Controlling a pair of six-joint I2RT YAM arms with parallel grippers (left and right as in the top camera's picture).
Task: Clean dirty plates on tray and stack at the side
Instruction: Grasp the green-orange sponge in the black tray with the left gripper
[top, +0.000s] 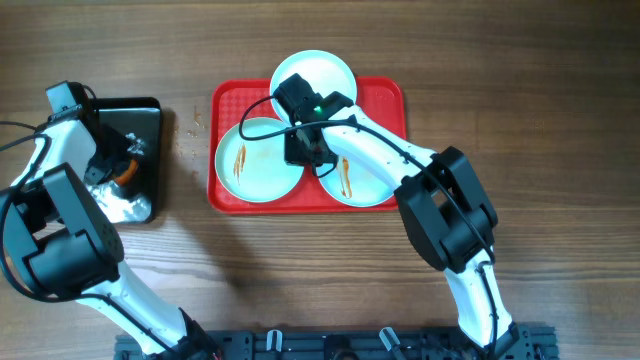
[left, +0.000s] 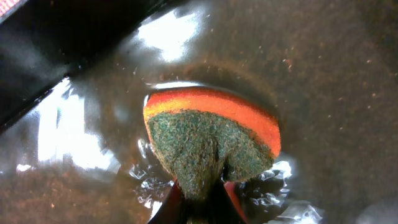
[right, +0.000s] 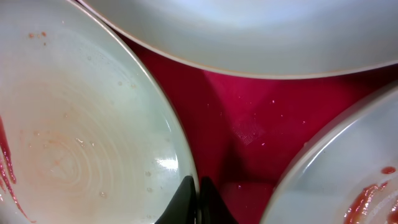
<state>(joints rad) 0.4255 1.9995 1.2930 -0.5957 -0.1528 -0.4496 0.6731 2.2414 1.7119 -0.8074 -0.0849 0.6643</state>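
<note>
Three white plates lie on the red tray (top: 385, 95). The left plate (top: 262, 165) and the right plate (top: 365, 185) bear brown-orange streaks; the far plate (top: 325, 70) looks clean. My right gripper (top: 304, 150) is shut on the left plate's right rim; in the right wrist view the fingertips (right: 196, 190) pinch that rim (right: 81, 124), with the tray (right: 249, 124) and the other two plates (right: 249, 31) (right: 348, 180) beside it. My left gripper (left: 202, 202) is shut on an orange and green sponge (left: 211, 134), pressed into water in the black pan (top: 140, 110).
The black pan stands left of the tray and holds shallow glinting water (left: 81, 124). Bare wooden table (top: 520, 100) lies to the right of the tray and in front of it. Cables run over the right arm above the plates.
</note>
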